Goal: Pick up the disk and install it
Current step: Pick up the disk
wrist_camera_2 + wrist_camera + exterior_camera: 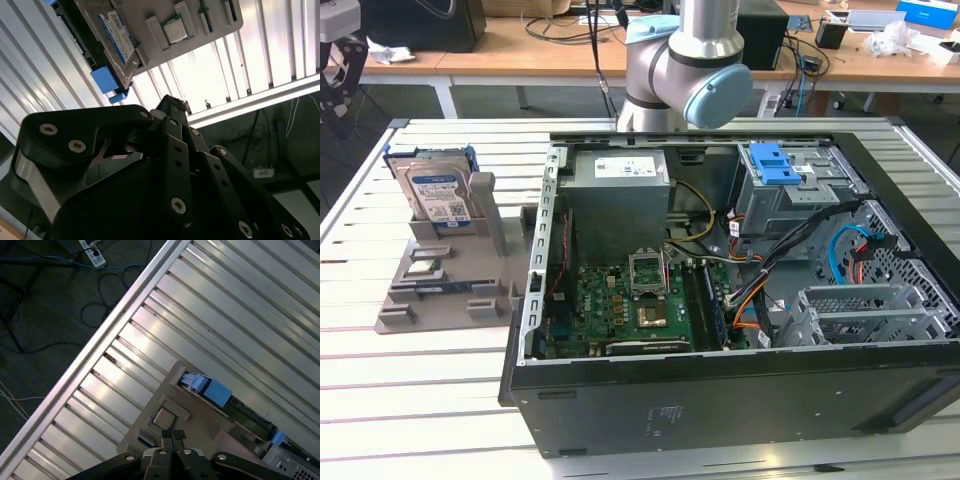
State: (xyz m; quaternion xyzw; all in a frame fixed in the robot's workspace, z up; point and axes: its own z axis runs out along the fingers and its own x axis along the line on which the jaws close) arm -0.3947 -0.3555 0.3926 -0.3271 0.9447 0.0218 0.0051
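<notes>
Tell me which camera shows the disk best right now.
The exterior view: the disk stands upright in the grey holder on the exterior view's left, label facing the camera. The second wrist view catches part of its label and a blue rail; the first wrist view, mostly a blue rail.

**Colours on the table**

The disk (438, 195) is silver with a white and blue label and blue rails; its stand (492, 225) is grey; the table (420, 400) has shiny silver stripes; the computer case (720, 400) is black with a green board (620, 310) inside; the gripper (173, 436) is black.
</notes>
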